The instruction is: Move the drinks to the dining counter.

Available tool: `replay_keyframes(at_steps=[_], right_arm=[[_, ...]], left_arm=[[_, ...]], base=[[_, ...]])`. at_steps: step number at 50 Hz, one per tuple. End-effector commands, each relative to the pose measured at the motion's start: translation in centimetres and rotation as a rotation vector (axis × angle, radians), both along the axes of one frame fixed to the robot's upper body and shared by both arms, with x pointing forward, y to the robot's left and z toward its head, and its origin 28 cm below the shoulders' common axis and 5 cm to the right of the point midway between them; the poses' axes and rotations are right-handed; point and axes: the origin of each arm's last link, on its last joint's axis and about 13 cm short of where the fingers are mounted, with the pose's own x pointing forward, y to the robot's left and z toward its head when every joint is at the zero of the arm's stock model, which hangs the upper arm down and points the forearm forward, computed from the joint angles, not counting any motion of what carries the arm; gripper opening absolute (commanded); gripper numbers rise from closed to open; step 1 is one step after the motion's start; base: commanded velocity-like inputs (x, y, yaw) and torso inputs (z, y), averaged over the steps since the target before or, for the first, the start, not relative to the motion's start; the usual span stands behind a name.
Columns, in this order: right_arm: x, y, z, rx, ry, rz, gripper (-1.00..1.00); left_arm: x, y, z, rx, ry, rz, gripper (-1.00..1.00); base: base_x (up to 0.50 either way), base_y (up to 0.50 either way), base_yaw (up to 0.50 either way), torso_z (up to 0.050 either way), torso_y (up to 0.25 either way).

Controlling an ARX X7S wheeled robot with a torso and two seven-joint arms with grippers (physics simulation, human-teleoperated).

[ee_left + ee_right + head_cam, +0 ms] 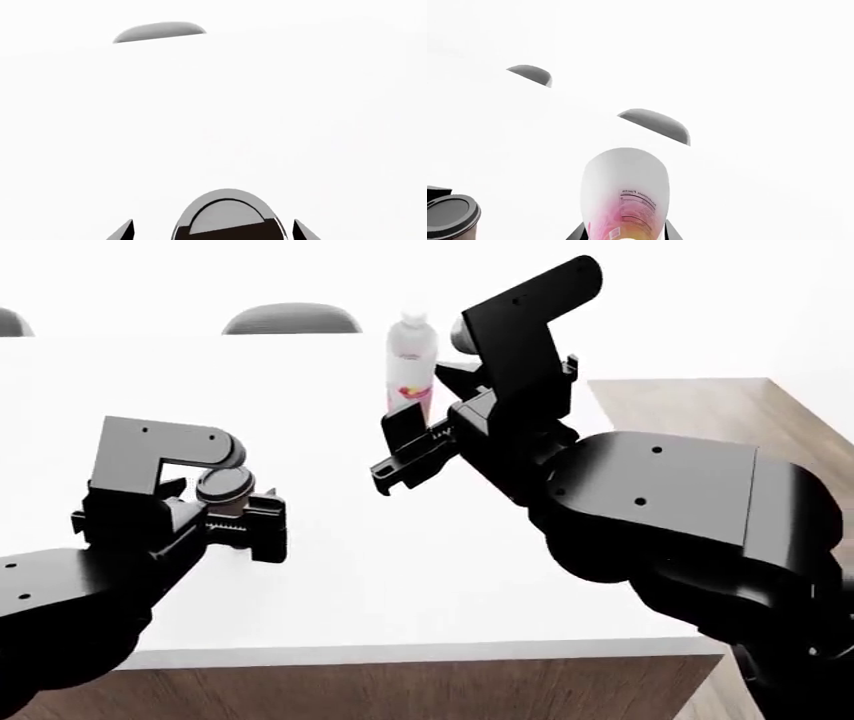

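From the head view both arms were over the dining counter (pixel 400 570), and only that view showed the wood-grain front panel along the near edge. The pink-labelled bottle (pixel 410 365) was upright toward the far edge, long axis vertical, cap up. The right gripper (pixel 416 445) held it from the near side, forearm angled up and back, its fingers around the bottle.

The right wrist view told more: the bottle (pixel 625 195) sat between the two dark fingertips (pixel 577 232), jaws against either side of it, label facing the camera. That view also caught the coffee cup's black lid (pixel 450 216) off to one side, and two grey chair backs (pixel 657 124) past the far edge.

The left gripper (pixel 227 525) hung low near the left part of the near edge, with the coffee cup (pixel 224 485) standing upright between its fingers. The left wrist view showed the cup lid (pixel 227 215) close up with fingertips (pixel 123 231) wide on both sides, apart from it.
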Motion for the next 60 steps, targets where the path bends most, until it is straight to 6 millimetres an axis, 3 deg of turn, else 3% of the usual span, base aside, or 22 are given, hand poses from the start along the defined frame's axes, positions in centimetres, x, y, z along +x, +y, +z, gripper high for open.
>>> replay_keyframes(at_steps=[1,10,22,37,55,56,60], right_arm=[[0.7,0.1,-0.8,-0.021,0.09,-0.011,-1.0],[1.4,0.1,-2.2,-0.02,0.158,-0.033,-1.0],[1.6,-0.2,-2.4,0.001,0.186,-0.02,-1.0],[3.5,-0.2,-3.6,-0.031,0.245,-0.092,-1.0],[3.2,-0.4,-4.1,-0.019,0.276,-0.069,-1.0],[3.1,-0.4,-4.0,-0.03,0.278,-0.064,1.0],[3.1,-0.5,-3.9,-0.028,0.27,-0.074,1.0]], left_arm=[[-0.6,0.1,0.3,-0.007,-0.021,0.008,1.0],[-1.1,0.1,0.7,-0.01,-0.033,0.003,1.0],[-2.0,0.5,1.1,-0.04,-0.049,0.012,1.0],[-3.8,0.5,2.7,-0.028,-0.103,0.006,1.0],[-4.4,0.2,2.8,-0.018,-0.114,-0.007,1.0],[-4.4,0.2,2.8,-0.018,-0.114,-0.007,1.0],[-4.3,0.2,2.8,-0.021,-0.113,-0.007,1.0]], base=[[0.0,0.0,0.0,0.0,0.0],[0.0,0.0,0.0,0.0,0.001],[0.0,0.0,0.0,0.0,0.001],[0.0,0.0,0.0,0.001,0.001],[0.0,0.0,0.0,0.0,0.001],[0.0,0.0,0.0,0.0,0.0],[0.0,0.0,0.0,0.0,0.0]])
